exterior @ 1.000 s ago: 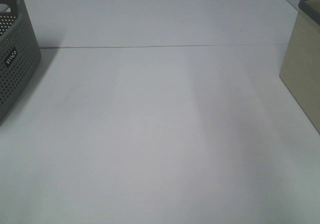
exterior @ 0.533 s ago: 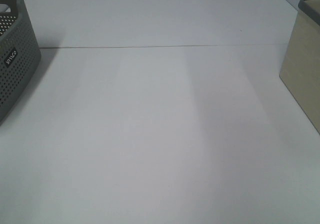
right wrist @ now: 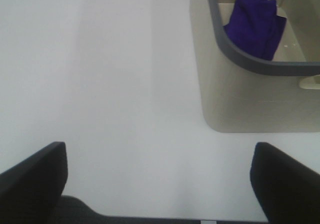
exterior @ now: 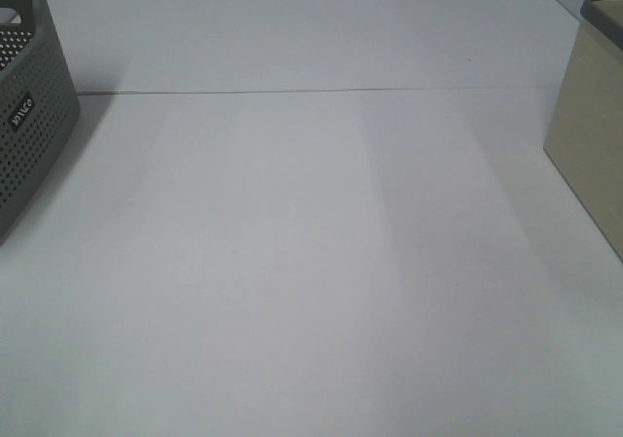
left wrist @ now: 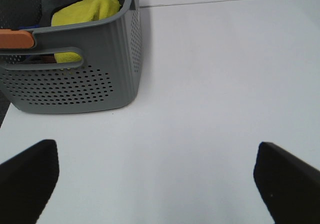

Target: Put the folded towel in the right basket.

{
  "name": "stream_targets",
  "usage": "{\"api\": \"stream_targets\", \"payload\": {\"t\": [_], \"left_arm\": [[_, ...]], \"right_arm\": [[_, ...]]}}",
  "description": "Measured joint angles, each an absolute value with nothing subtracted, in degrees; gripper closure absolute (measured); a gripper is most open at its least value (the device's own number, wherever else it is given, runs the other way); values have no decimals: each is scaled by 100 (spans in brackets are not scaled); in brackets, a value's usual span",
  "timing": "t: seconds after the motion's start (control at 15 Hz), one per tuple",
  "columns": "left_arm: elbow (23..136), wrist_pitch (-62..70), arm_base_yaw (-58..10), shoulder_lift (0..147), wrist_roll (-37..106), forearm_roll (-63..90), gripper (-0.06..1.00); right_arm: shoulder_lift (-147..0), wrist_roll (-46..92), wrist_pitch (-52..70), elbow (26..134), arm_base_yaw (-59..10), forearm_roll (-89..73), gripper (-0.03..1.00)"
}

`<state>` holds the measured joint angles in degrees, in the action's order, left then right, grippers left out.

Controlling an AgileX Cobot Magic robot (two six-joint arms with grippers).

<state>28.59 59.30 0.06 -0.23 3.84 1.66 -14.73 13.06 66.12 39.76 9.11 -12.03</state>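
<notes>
While the white table [exterior: 311, 262] lies bare between the baskets, the folded purple towel [right wrist: 255, 22] sits inside the beige right basket [right wrist: 240, 99]. Both the left gripper [left wrist: 160, 179] and right gripper [right wrist: 160, 184] are spread wide, holding nothing. A grey perforated basket [left wrist: 90, 79] holds yellow cloth [left wrist: 85, 12].

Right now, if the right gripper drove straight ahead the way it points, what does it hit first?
Probably just bare table. The right gripper is open and the beige basket, with the purple towel inside, sits off to one side of its line. Depth is unclear, so the basket wall might still catch one finger.
</notes>
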Motion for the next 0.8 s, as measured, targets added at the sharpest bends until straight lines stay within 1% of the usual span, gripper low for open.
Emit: {"api": "stream_targets", "payload": {"t": [0.27,0.47,0.6,0.8], "left_arm": [[2859,5930,6,-23,384,166,-5],[2859,5930,6,-23,384,166,-5],[2859,5930,6,-23,384,166,-5],[2859,5930,6,-23,384,166,-5]], "right_arm": [[-1060,1341,6595,3535,172,-1134,1],[-435,1049,6469,2911,115,-945,1],[-74,831,6411,2681,115,-894,1],[23,642,6388,2630,115,-745,1]]}}
